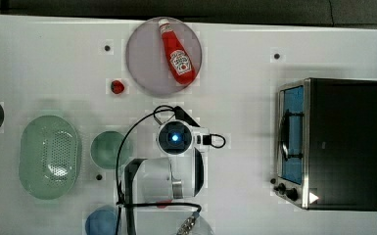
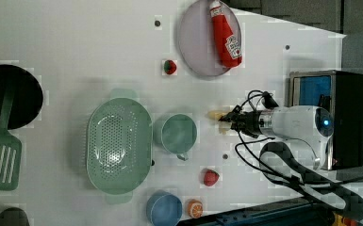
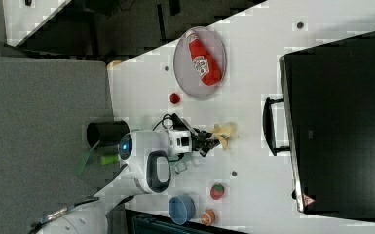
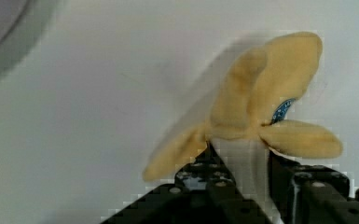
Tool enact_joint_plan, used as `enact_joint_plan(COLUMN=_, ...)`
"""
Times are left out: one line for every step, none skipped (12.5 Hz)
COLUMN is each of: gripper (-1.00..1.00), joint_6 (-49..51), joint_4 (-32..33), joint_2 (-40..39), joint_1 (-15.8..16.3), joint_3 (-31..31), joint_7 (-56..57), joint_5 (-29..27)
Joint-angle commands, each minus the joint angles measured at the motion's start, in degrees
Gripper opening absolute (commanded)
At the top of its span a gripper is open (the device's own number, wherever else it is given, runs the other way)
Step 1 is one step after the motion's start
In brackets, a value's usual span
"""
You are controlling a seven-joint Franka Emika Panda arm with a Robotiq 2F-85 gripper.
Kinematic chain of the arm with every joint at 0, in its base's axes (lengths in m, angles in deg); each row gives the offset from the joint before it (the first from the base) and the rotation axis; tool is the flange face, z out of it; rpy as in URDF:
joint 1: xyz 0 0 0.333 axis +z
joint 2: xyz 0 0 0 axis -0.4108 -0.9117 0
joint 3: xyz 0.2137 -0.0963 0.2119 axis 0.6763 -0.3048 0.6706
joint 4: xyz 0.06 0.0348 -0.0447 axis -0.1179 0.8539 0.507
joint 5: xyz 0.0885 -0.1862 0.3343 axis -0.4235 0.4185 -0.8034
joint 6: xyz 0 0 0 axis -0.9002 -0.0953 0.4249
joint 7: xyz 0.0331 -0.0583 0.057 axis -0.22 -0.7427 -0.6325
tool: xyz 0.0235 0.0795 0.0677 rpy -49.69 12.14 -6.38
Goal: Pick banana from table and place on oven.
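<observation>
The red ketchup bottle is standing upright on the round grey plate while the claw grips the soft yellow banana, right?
Not quite. The red ketchup bottle is lying on its side across the round grey plate, not standing, as the top view shows. The rest holds: in the wrist view the claw is closed on the soft yellow banana.

- Between the gripper [image 3: 209,139] and the oven [image 3: 341,122], the table [image 3: 253,97] lay bare, an open lane in the right view.
- The oven's handle [image 3: 269,126] stuck out toward the gripper, the nearest thing on that side.
- The plate [image 2: 202,42] with the bottle [image 2: 226,33] sat well off to one side of the gripper.
- The cup [image 2: 177,134] stood near, just beyond the fingertips in the left view.
- A strawberry [image 2: 210,177] lay on the side opposite the plate, apart.
</observation>
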Motion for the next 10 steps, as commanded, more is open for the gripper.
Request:
enact_joint_plan(gripper=-0.51, joint_6=1.22, joint_4=-1.03, joint_2=6.94, joint_1=-0.11, joint_3=0.45, joint_7=-1.33, joint_5=-0.93)
enact_joint_plan(gripper=-0.51, joint_6=2.36, joint_4=-1.3, joint_2=10.24, joint_1=-0.13, joint_3=0.4, joint_7=-1.33, joint_5=-0.94)
enact_joint_plan(gripper=-0.51, joint_6=4.64, joint_4=-1.8, joint_2=13.89, joint_1=-0.18, joint_3=0.29, joint_7=-1.34, joint_5=-0.95)
enact_joint_plan(gripper=-0.51, joint_6=8.55, joint_4=-2.67, joint_2=17.63, joint_1=-0.25, joint_3=0.1, joint_7=-1.33, joint_5=-0.95)
enact_joint_plan(gripper=-0.51, joint_6=14.02, joint_4=-3.97, joint_2=21.25, joint_1=-0.32, joint_3=-0.19, joint_7=-1.33, joint_5=-0.95)
enact_joint_plan(gripper=-0.51, joint_6=20.44, joint_4=-5.84, joint_2=24.48, joint_1=-0.34, joint_3=-0.66, joint_7=-1.33, joint_5=-0.96)
enact_joint_plan(gripper=-0.51, joint_6=27.24, joint_4=-8.25, joint_2=27.33, joint_1=-0.39, joint_3=-1.31, joint_7=-1.32, joint_5=-0.96)
enact_joint_plan(gripper=-0.51, joint_6=33.72, joint_4=-11.03, joint_2=29.68, joint_1=-0.42, joint_3=-2.19, joint_7=-1.29, joint_5=-0.99)
enact_joint_plan(gripper=-0.51, joint_6=40.07, joint_4=-13.98, joint_2=31.56, joint_1=-0.49, joint_3=-3.34, joint_7=-1.24, joint_5=-0.99)
enact_joint_plan(gripper=-0.51, joint_6=45.52, joint_4=-16.87, joint_2=32.79, joint_1=-0.57, joint_3=-4.67, joint_7=-1.22, joint_5=-0.98)
